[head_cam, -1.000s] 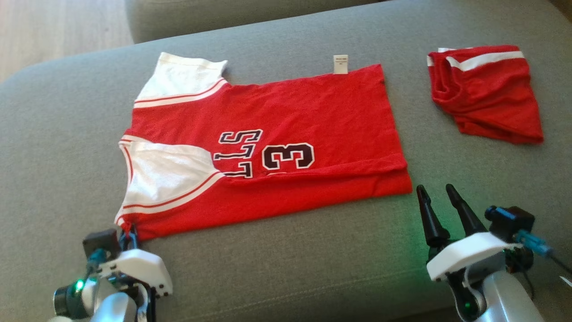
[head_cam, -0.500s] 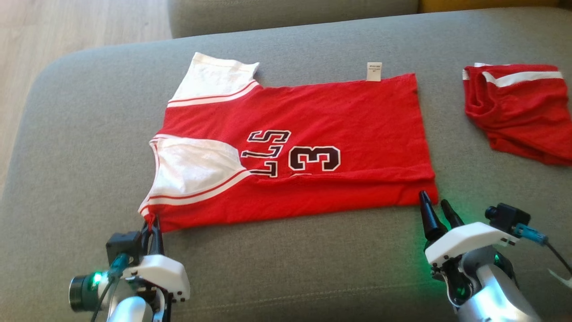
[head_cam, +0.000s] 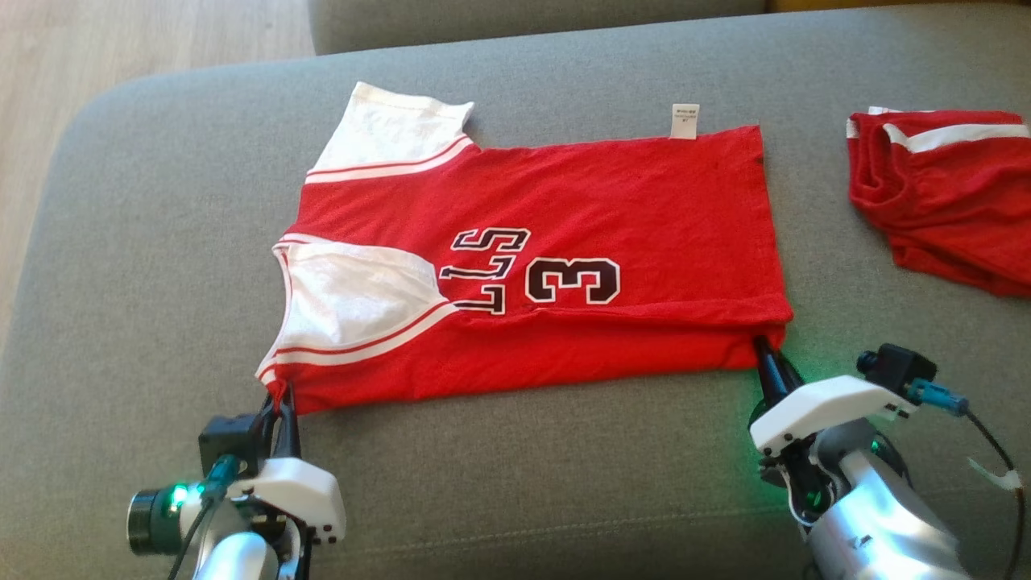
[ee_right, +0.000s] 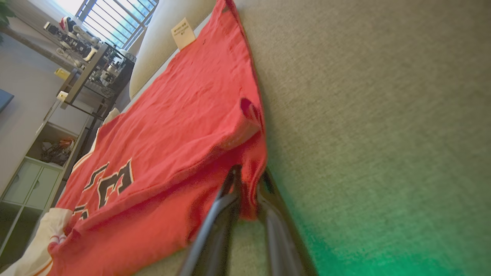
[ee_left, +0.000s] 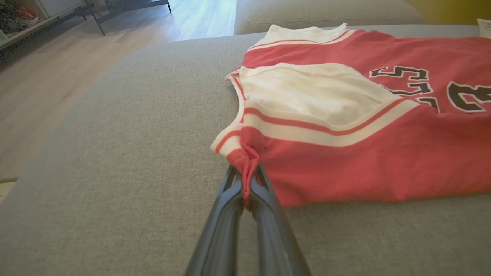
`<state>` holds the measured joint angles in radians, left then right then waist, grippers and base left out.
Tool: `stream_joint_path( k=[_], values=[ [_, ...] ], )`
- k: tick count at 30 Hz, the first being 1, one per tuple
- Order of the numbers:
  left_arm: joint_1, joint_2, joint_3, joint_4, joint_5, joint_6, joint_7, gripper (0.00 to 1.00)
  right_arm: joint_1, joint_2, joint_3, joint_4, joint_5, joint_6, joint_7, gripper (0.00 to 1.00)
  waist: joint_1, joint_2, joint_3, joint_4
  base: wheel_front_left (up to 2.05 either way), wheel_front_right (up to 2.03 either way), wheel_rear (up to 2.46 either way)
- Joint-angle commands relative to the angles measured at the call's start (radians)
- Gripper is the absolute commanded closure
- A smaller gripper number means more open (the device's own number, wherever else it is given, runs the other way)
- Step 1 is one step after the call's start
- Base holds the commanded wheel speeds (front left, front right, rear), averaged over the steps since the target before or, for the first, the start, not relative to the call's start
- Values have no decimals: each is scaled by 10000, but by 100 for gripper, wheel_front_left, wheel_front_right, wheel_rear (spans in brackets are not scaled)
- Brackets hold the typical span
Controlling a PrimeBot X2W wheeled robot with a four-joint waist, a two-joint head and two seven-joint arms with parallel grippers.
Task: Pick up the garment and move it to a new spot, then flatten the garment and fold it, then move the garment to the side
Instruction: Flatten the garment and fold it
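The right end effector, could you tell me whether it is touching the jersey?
Touching: in the right wrist view, a corner of the jersey is pinched between the fingers of the right end effector.

Grey sofa (head_cam: 564, 467), pale wood floor (head_cam: 121, 40) (sunlit), white shelving (ee_right: 27, 180), slatted window (ee_right: 111, 19).

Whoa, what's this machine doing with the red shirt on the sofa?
A two-armed robot is folding a red jersey spread flat on the grey cushion. Its left gripper pinches the near shoulder corner, its right gripper the near hem corner. A second red garment lies folded to the right.
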<state>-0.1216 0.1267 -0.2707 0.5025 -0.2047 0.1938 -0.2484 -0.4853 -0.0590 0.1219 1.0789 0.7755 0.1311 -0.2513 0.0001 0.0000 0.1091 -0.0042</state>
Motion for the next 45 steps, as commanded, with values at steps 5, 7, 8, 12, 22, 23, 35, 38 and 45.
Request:
stream_joint_path(
  k=[5, 7, 8, 12, 22, 23, 35, 38, 45],
  values=[
    [-147, 368, 383, -236, 3, 99, -133, 100, -256, 87, 335, -24, -76, -4, -96, 100, -1, 0, -289, -102, 0, 0, 0],
    [-42, 417, 388, -256, -5, 106, -133, 100, -234, 87, 265, -38, -193, -4, -99, 100, -1, 0, -432, -150, 0, 0, 0],
    [20, 443, 388, -271, -9, 105, -133, 100, -206, 87, 241, -53, -252, -4, -100, 100, -1, 0, -506, -174, 0, 0, 0],
    [345, 559, 383, -346, -27, 108, -133, 100, -50, 87, 173, -10, -545, -4, -102, 100, -1, 0, -829, -263, 0, 0, 0],
    [1272, 1018, 234, -731, 73, 159, -18, 100, 209, -260, 308, 132, -1052, -4, 924, 100, -1, 0, -1281, -479, 0, 0, 0],
    [1272, 1018, 234, -731, 73, 159, -18, 100, 209, -260, 308, 132, -1052, -4, 924, 100, -1, 0, -1281, -479, 0, 0, 0],
    [2139, 1271, -230, -1320, 285, 200, 332, 100, 1249, -706, -17, -1133, -1223, -4, 2493, 100, -1, 0, -1471, -635, 0, 0, 0],
    [2374, 1361, -262, -1534, 304, 280, 466, 100, 1543, -729, -234, -1634, -1384, -4, 2829, 100, -1, 0, -1491, -699, 0, 0, 0],
    [2640, 1555, -334, -1932, 394, 471, 860, 100, 2298, -651, -1016, -3049, -1983, -4, 3650, 100, -1, 0, -1505, -700, 0, 0, 0]
  ],
)
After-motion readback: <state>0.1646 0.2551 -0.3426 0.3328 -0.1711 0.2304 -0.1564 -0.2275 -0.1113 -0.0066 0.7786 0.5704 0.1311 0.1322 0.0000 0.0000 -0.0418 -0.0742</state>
